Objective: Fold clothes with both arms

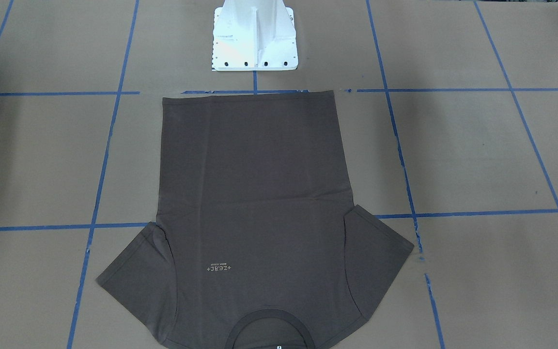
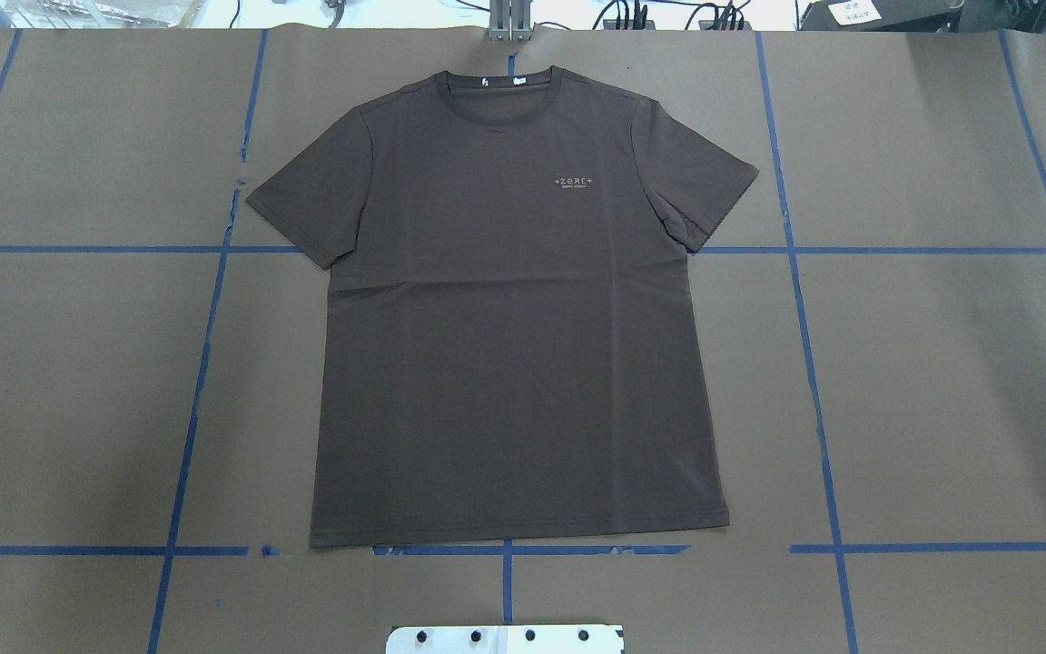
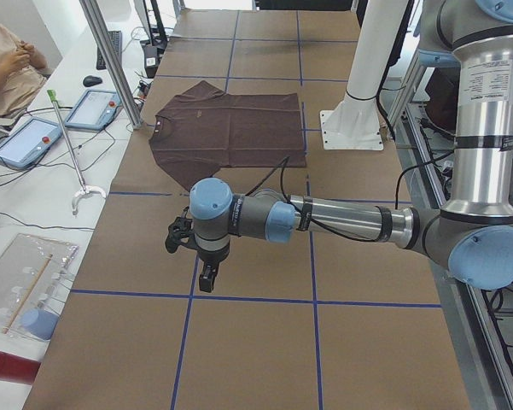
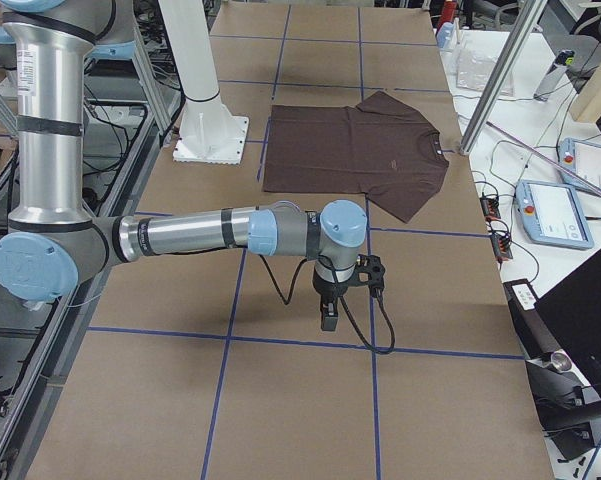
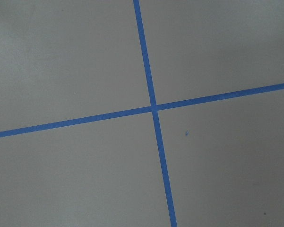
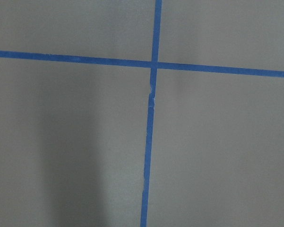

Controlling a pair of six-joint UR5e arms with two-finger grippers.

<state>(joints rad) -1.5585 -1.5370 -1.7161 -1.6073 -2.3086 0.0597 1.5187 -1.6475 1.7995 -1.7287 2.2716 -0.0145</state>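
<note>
Blue tape point(image 2: 941, 548) crosses the brown table point(image 2: 941, 381); white pedestal point(image 1: 255, 36), perhaps tablets point(image 3: 96, 109) beside.

left gripper point(image 3: 206, 280) showing only side-on, jaw gap not resolving | right gripper point(image 4: 328, 318) doing the same | T-shirt point(image 1: 255, 184), lying well beyond both grippers, losing its collar point(image 1: 269, 312) to front view's bottom edge | chest lettering point(image 2: 575, 182) rendering too small to read

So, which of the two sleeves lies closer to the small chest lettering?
The sleeve on the robot's right side: the pale lettering sits on that half of the T-shirt, far from the other sleeve.
</note>
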